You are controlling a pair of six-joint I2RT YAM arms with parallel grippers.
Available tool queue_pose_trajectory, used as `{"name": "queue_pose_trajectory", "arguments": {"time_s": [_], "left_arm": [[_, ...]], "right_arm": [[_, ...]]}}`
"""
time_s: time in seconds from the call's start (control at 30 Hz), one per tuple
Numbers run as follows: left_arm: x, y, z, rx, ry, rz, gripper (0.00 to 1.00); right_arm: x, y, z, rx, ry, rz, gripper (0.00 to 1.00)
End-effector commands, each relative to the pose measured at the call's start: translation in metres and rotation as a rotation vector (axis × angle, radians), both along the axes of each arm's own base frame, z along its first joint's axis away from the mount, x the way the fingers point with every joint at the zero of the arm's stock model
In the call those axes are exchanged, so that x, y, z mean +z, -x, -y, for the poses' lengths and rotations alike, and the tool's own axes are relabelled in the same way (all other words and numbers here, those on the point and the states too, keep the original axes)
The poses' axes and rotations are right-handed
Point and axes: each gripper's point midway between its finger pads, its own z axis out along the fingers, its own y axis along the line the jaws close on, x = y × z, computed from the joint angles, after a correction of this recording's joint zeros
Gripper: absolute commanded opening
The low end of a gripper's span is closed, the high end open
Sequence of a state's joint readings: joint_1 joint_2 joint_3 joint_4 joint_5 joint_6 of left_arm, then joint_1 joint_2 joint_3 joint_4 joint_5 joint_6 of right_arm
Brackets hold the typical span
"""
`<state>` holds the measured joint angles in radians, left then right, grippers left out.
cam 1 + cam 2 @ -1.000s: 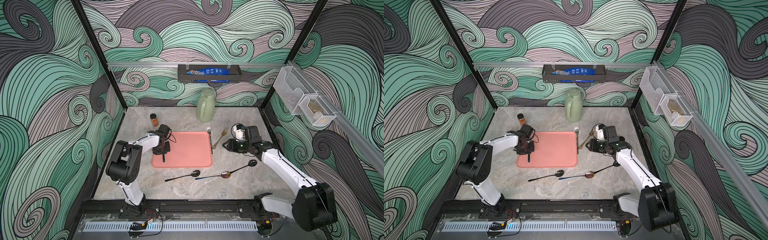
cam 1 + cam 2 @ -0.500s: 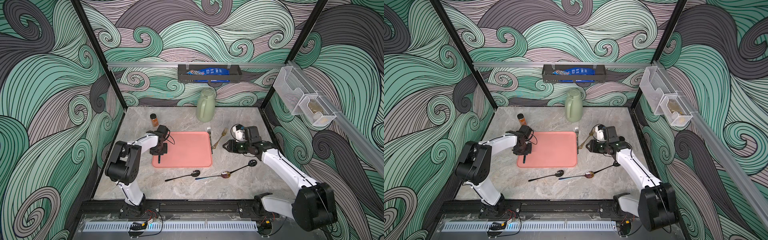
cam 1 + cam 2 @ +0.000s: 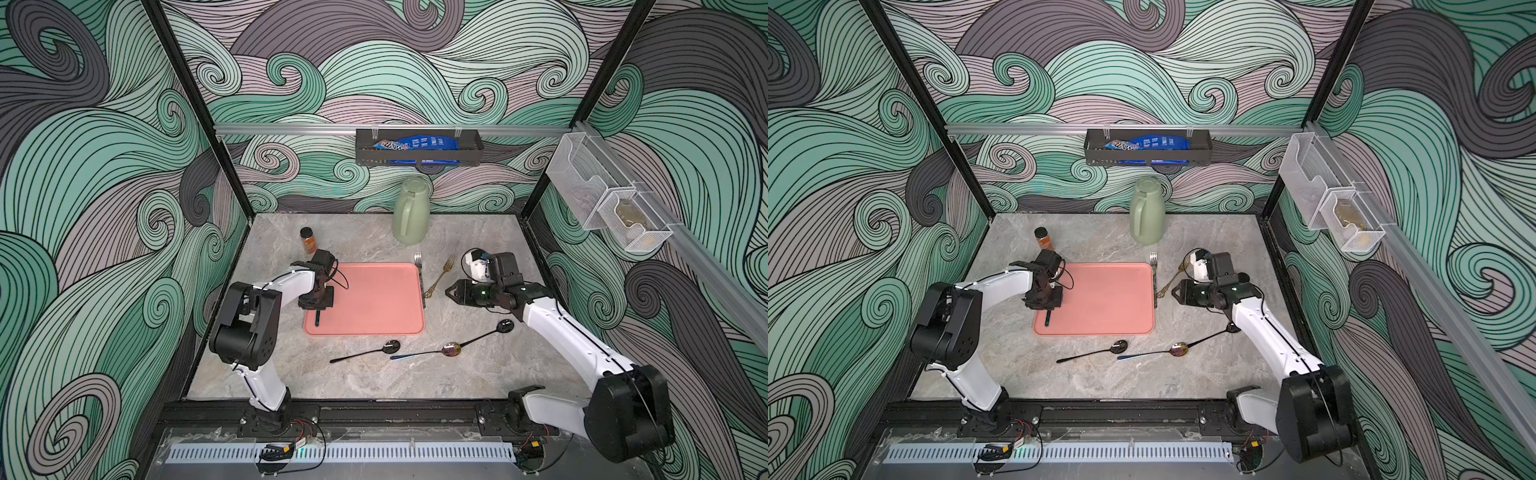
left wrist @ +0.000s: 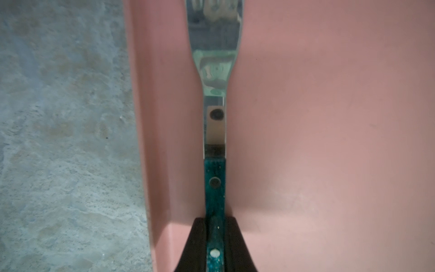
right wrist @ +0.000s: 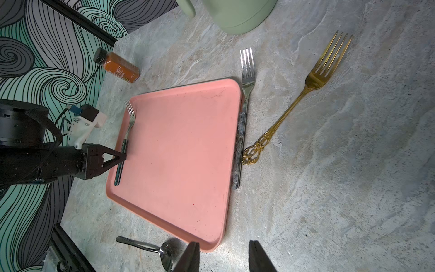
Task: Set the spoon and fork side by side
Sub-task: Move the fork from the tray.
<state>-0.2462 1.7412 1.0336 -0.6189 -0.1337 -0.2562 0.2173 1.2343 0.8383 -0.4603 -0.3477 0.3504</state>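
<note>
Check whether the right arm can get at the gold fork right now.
Probably yes: the gold fork lies on bare table just ahead of the open, empty right hand, with nothing between them.

White links [image 3: 569, 332] join bulky black joints [image 3: 243, 332]; thin cables [image 3: 347, 284] loop beside the black left hand [image 3: 318, 308].

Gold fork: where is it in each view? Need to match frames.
In a top view: gold fork on the table, right of the pink tray.
In a top view: same spot, right of the tray.
Left wrist: absent; that fork is the green-handled one.
Right wrist: beside the tray, past the silver fork.
Shared landmark: the pink tray, in all four.
</note>
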Motion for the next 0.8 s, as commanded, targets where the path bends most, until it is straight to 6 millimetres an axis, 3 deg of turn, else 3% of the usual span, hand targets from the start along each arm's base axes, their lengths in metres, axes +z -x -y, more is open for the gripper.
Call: {"name": "queue_pose_trajectory", "arguments": {"time_s": [0.0,0.47,0.63,0.77], "left_arm": [[-0.002,0.002,0.007,-0.025,0.041,-0.023,0.04],[0.0,0.0,0.012,-0.04,0.069,-0.007,0.08],[0.018,-0.004,0.007,0.021,0.055,0.046,0.31],[0.048,-0.006,0.01,0.101,0.099,0.123,0.35]], "right_arm": [[-0.003,-0.001,0.004,-0.012,0.012,-0.007,0.39],[-0.001,-0.002,0.005,-0.023,0.013,-0.007,0.4],[0.001,-0.004,0.007,-0.049,0.005,-0.005,0.44],[0.004,-0.009,0.009,-0.063,-0.003,-0.01,0.45]]}}
